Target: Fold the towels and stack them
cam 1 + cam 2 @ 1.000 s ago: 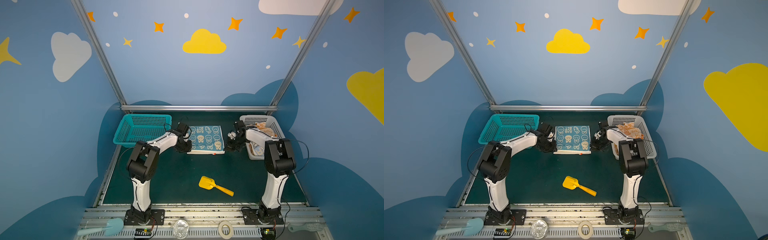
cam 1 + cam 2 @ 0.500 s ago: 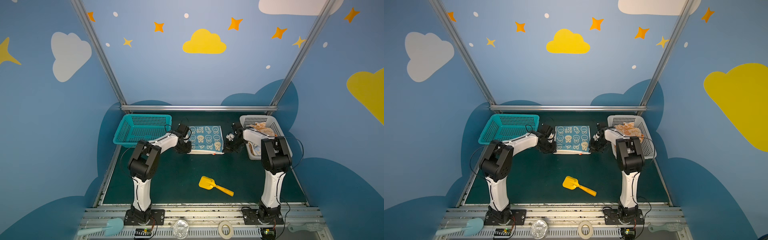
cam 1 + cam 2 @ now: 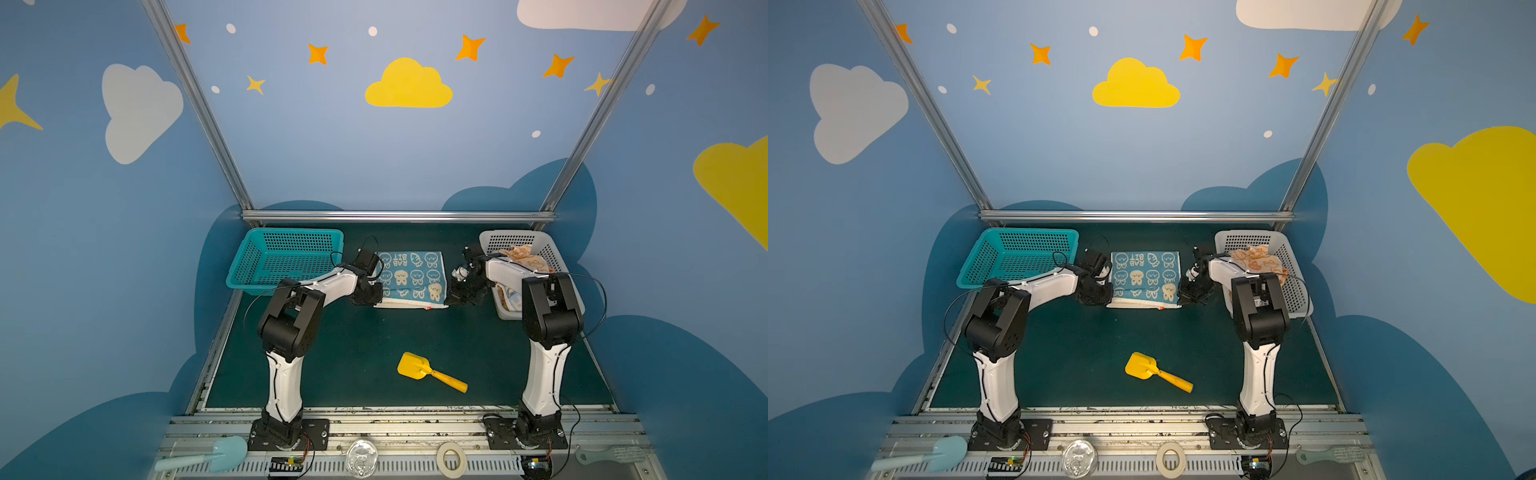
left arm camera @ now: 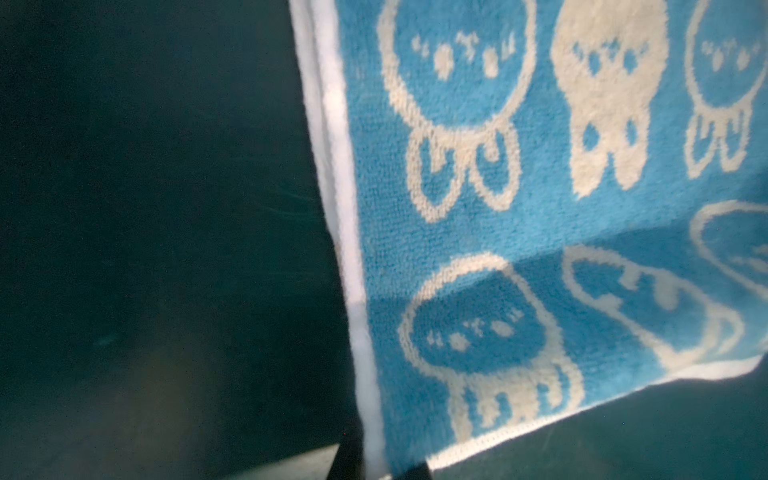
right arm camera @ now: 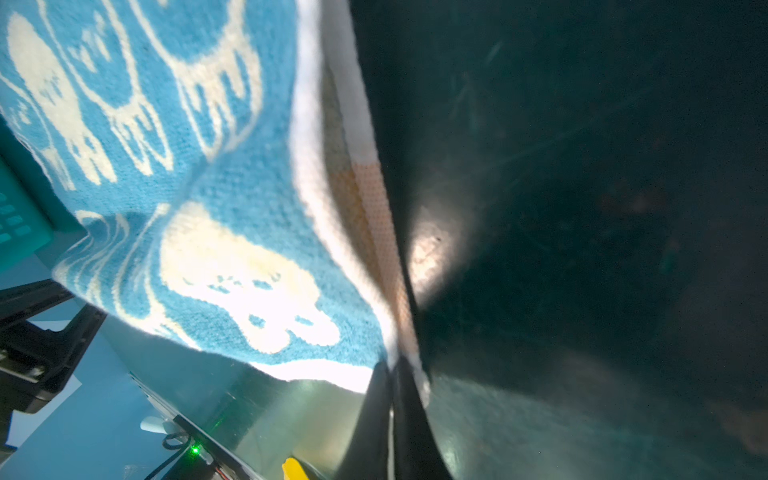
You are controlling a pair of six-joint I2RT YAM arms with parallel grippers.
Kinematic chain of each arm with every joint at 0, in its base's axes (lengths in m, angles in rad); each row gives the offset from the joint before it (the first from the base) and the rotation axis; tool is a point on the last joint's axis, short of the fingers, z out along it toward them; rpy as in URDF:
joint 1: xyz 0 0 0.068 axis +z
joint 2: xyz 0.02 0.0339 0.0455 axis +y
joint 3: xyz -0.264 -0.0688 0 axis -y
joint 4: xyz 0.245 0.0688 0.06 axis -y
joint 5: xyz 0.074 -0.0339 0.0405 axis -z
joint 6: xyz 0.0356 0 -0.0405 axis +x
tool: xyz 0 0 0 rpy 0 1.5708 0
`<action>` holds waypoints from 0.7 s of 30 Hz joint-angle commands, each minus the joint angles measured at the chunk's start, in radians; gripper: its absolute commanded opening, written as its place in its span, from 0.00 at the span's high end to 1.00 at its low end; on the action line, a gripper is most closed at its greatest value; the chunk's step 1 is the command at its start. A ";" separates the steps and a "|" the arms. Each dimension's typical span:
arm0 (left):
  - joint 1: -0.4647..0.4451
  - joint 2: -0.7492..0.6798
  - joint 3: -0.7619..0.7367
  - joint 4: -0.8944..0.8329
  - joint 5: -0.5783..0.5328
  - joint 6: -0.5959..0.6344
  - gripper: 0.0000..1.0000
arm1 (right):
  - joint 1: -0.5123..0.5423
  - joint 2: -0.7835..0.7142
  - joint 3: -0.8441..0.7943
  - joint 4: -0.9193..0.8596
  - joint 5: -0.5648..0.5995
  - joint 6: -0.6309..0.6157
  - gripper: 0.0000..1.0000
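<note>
Two near corners of the blue towel [image 3: 411, 276] are pinched, one by each arm. We see the left gripper [image 4: 376, 461] closed narrow on the towel's white hem and the right gripper [image 5: 392, 415] clamped on the opposite corner. The towel lies on the green mat [image 3: 353, 353], between the teal basket [image 3: 286, 232] and the white basket [image 3: 490, 237], where orange towels [image 3: 524, 258] sit crumpled

Folded towel [image 3: 411, 274]: frame centre, between two baskets. Left basket [image 3: 249, 266]. Right basket [image 3: 509, 236], holding crumpled towels [image 3: 527, 261]. Scoop [image 3: 415, 368]: below folded towel.
</note>
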 commanded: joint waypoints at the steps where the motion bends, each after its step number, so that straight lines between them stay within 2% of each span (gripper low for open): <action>1: -0.012 0.017 -0.014 0.002 -0.004 0.006 0.86 | 0.004 -0.026 -0.023 0.001 0.034 -0.004 0.76; 6: -0.025 -0.002 -0.028 -0.007 -0.003 0.004 0.84 | 0.004 -0.090 -0.052 0.005 0.045 0.000 0.59; 14: -0.029 -0.074 -0.043 -0.020 -0.006 0.005 0.76 | 0.001 -0.147 -0.122 0.017 0.103 0.005 0.54; 21: -0.035 -0.123 -0.042 -0.022 0.008 -0.007 0.68 | 0.003 -0.089 -0.103 0.030 0.088 0.009 0.58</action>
